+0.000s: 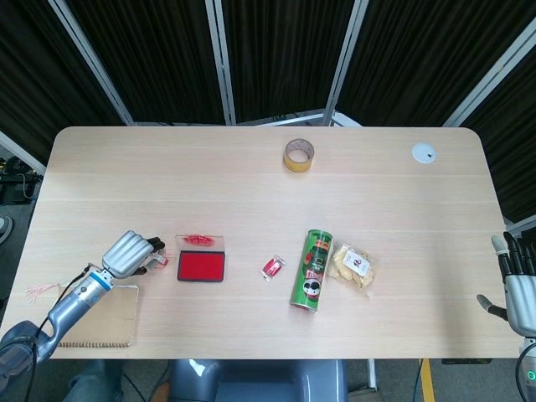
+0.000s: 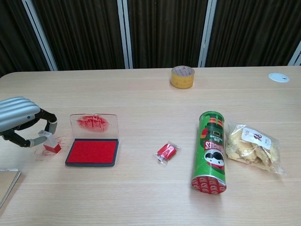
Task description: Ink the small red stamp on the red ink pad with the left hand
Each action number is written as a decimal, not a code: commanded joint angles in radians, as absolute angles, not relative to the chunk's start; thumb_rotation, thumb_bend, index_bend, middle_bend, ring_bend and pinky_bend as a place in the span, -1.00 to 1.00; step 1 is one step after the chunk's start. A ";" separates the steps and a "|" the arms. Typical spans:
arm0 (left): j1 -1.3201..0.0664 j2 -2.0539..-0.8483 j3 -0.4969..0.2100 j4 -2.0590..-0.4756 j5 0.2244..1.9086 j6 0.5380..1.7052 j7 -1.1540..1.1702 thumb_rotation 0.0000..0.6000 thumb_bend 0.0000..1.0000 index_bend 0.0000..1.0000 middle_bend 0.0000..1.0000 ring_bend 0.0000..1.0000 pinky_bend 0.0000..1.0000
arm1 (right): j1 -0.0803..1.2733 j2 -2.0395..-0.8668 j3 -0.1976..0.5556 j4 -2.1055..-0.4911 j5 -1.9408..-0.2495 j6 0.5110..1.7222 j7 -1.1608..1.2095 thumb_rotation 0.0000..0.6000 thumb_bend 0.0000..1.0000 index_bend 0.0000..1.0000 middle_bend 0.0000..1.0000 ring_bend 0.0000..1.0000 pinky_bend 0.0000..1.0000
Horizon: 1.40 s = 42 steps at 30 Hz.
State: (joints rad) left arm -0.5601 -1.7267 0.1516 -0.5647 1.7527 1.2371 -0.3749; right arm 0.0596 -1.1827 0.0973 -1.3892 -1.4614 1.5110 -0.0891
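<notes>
The small red stamp [image 2: 50,145], white on top with a red base, stands on the table just left of the open red ink pad [image 2: 91,151]. The pad's clear lid [image 2: 96,124], smeared with red, stands tilted up behind it. My left hand [image 2: 19,121] reaches over the stamp from the left, and its thumb and a finger pinch the white top. In the head view the left hand [image 1: 128,254] sits beside the ink pad [image 1: 201,267], with the stamp [image 1: 160,260] barely showing. My right hand [image 1: 519,289] hangs off the table's right edge, fingers spread, holding nothing.
Right of the pad lie a red candy packet [image 2: 166,152], a green Pringles can [image 2: 210,151] on its side and a snack bag [image 2: 251,147]. A tape roll [image 2: 182,76] and a white disc [image 2: 279,77] sit at the back. A notebook [image 1: 105,322] lies near my left forearm.
</notes>
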 commanded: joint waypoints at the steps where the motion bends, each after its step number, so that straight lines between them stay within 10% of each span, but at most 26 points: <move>1: -0.560 -1.725 0.151 -0.568 1.750 1.241 -0.377 1.00 -0.20 0.08 0.05 0.60 0.82 | 0.060 -1.183 0.097 -1.389 -1.461 1.510 -0.088 1.00 -1.00 -1.00 -1.00 -1.00 -1.00; 14: -0.604 -1.645 0.107 -0.783 1.744 1.307 -0.361 1.00 -0.20 0.12 0.07 0.60 0.82 | 0.060 -1.176 0.098 -1.396 -1.459 1.507 -0.071 1.00 -1.00 -1.00 -1.00 -1.00 -1.00; 24: -0.664 -1.619 0.055 -1.061 1.670 1.149 -0.169 1.00 -0.18 0.13 0.08 0.60 0.82 | 0.062 -1.173 0.102 -1.389 -1.450 1.500 -0.055 1.00 -1.00 -1.00 -1.00 -1.00 -1.00; 42: -0.665 -1.677 0.051 -1.031 1.630 1.082 -0.095 1.00 -0.17 0.14 0.09 0.60 0.82 | 0.066 -1.171 0.105 -1.380 -1.439 1.487 -0.042 1.00 -1.00 -1.00 -1.00 -1.00 -1.00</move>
